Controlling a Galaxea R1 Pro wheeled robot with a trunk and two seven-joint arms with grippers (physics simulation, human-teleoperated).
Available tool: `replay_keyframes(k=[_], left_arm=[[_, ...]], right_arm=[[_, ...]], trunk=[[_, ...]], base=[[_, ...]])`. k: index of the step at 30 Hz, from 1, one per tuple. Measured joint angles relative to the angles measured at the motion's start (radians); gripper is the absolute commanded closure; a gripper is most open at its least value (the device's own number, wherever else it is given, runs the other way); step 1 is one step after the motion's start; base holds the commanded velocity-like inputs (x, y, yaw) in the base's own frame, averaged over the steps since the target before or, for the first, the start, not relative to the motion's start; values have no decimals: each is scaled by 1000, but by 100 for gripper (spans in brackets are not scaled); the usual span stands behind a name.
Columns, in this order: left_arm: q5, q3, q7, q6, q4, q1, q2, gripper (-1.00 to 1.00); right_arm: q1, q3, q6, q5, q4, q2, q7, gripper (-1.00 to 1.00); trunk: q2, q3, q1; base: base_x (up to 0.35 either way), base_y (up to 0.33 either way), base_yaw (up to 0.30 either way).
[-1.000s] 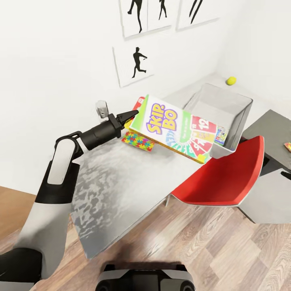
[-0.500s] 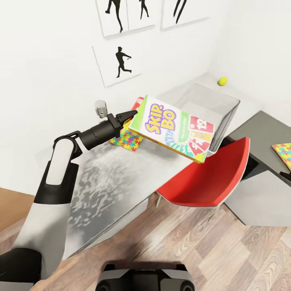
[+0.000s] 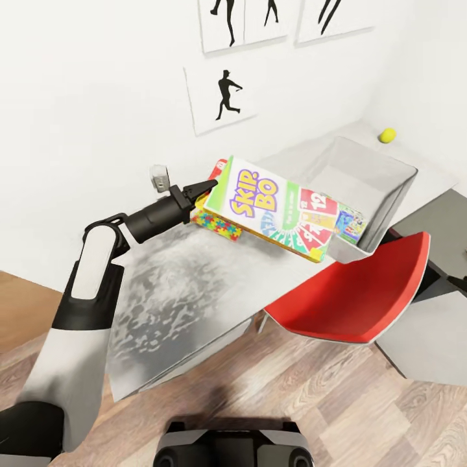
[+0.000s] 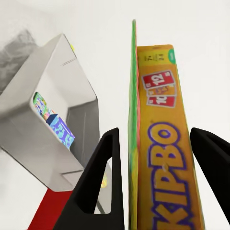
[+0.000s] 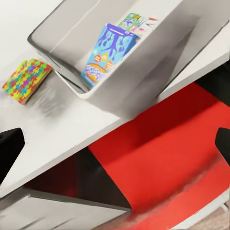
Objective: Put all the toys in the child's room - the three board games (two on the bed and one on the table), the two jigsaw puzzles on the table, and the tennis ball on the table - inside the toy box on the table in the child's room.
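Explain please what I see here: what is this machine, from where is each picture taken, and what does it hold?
It is a wheeled robot with two arms, rendered in a simulator. The large picture looks down from its head. The other two come from cameras near each claw. The left claw grips a Skip-Bo game box by its edge, held above the grey table near the open toy box. Two game boxes already stand inside it. A jigsaw puzzle and a tennis ball lie on the table. The right claw is open above a red chair.
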Motion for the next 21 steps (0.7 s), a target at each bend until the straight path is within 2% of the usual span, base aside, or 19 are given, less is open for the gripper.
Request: replay_keyframes(k=[13, 21], left_arm=[[1, 3, 1, 1, 0, 4, 2, 100], [-10, 3, 3, -17, -27, 14, 2, 100]], right_arm=[[5, 3, 0, 0, -5, 8, 1, -100], [9, 5, 0, 0, -6, 10, 1, -100]], trunk=[[0, -9, 0], [0, -14, 0]], base=[[2, -3, 237], [143, -89, 171]])
